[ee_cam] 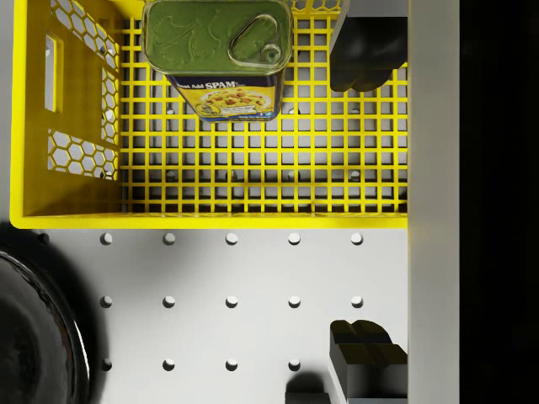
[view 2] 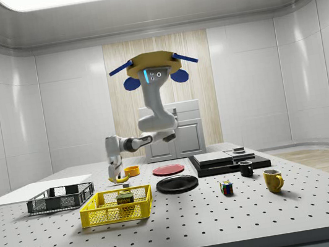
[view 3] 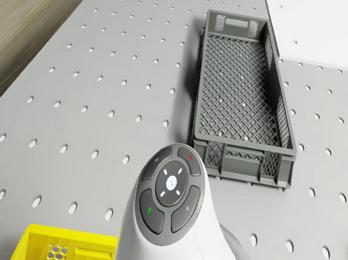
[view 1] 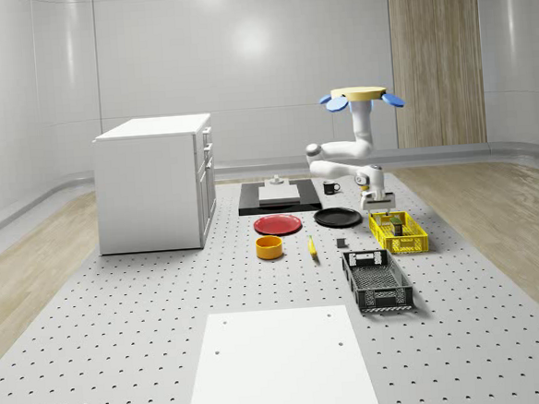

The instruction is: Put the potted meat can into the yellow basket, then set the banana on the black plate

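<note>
Banana (view 1: pixel 312 247) small in whole-scene view, but long thin shape can be made out; in side view mostly visible just below gripper. Black plate (ee_cam: pixel 38 337) cut off by wrist frame edge. Yellow basket (view 3: pixel 65 252) cropped at drone frame edge, partly behind arm

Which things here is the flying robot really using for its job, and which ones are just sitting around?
For the job: potted meat can, already inside the yellow basket; banana; black plate; gripper.

Just sitting around: red plate, orange bowl, grey basket, black mug, yellow mug, cube.
</note>
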